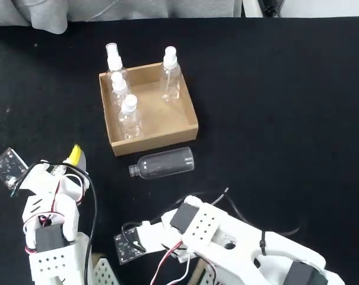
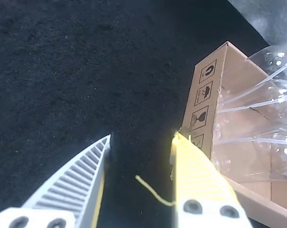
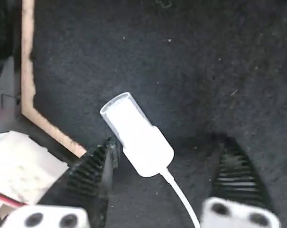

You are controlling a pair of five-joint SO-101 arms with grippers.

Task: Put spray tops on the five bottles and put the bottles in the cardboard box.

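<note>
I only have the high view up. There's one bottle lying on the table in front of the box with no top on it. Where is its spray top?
Observer: The spray top lies on the table within the right gripper, between its fingers.
Operator: Is it gripped?
Observer: No. The jaws stand wide open, and the top lies close beside one finger and well apart from the other.
Operator: And the left gripper?
Observer: The left gripper is open and empty, just beside the outer wall of the cardboard box.
</note>
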